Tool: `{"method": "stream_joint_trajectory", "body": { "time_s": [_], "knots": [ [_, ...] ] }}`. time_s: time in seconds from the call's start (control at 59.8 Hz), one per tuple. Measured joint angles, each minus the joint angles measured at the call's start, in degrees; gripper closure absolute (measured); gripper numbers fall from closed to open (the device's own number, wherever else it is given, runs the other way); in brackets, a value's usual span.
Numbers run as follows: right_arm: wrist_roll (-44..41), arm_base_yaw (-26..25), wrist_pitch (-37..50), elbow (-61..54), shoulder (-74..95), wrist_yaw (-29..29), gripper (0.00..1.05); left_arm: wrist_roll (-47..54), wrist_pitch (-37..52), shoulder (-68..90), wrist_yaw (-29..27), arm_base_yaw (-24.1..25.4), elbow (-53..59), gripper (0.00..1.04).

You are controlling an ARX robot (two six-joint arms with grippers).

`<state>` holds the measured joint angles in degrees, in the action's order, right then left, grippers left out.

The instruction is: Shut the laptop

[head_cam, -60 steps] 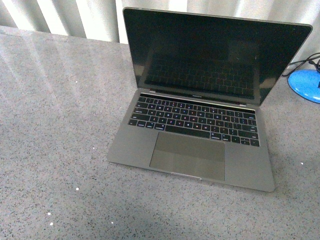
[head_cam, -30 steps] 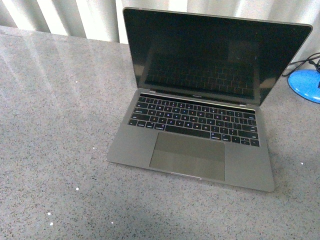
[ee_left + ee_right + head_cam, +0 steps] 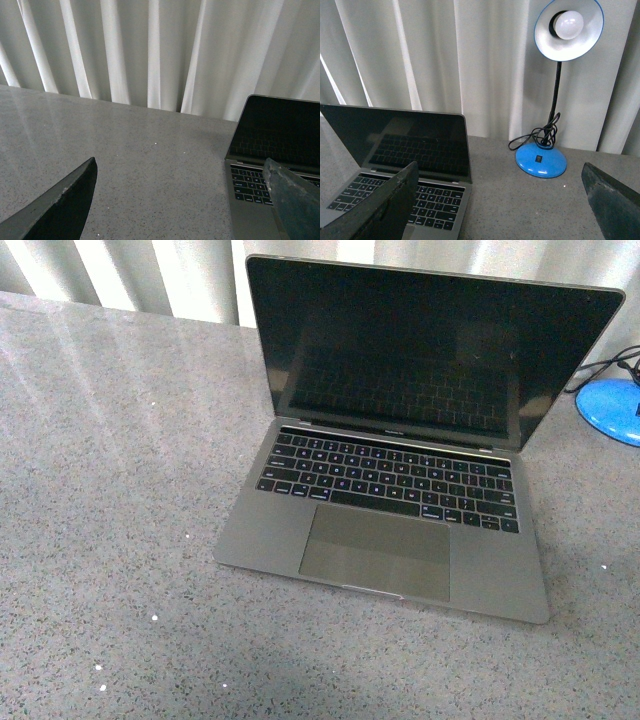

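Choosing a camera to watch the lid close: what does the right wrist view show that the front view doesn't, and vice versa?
Only the right wrist view: the blue desk lamp's white-lined shade with its bulb, and the right gripper, fingers wide apart. Only the front view: the large grey trackpad and the front edge of the thin grey-silver laptop. Both: the laptop open, screen dark, black keyboard, the lamp's round blue base, speckled grey table, white curtain.

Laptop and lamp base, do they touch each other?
Apart. The right wrist view shows a strip of bare table between the laptop and the lamp base.
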<state>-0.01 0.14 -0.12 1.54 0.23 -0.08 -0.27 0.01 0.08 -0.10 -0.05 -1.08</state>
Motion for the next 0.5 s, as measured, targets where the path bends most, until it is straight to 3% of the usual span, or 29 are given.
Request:
{"method": "stream_joint_trajectory", "body": {
  "time_s": [0.15,0.184,0.234,0.318,0.401,0.502],
  "knots": [
    [-0.15,-0.07,-0.11,0.04,0.09,-0.31,0.10,-0.02,0.00,0.00,-0.09,-0.02,-0.02,0.07],
    [-1.84,-1.49,-4.20,1.46,1.88,-5.05,0.10,-3.13,-2.78,1.90,-6.45,-1.75,-0.87,0.07],
    [-6.69,-5.86,-17.07,6.67,10.60,-17.20,0.10,-11.72,-13.77,10.01,-25.62,-8.63,-5.64,0.07],
    [-11.17,-8.48,-26.47,9.40,19.76,-24.92,0.10,-24.83,-20.24,19.12,-45.33,-15.26,-7.78,0.07],
    [-14.93,-9.18,-25.20,9.68,25.42,-26.34,0.10,-30.69,-17.97,21.35,-54.55,-16.81,-7.74,0.07],
    [-18.97,-10.36,-18.91,12.13,33.05,-25.55,0.10,-30.67,-12.61,22.16,-54.29,-17.27,-7.80,0.07]
  ]
}}
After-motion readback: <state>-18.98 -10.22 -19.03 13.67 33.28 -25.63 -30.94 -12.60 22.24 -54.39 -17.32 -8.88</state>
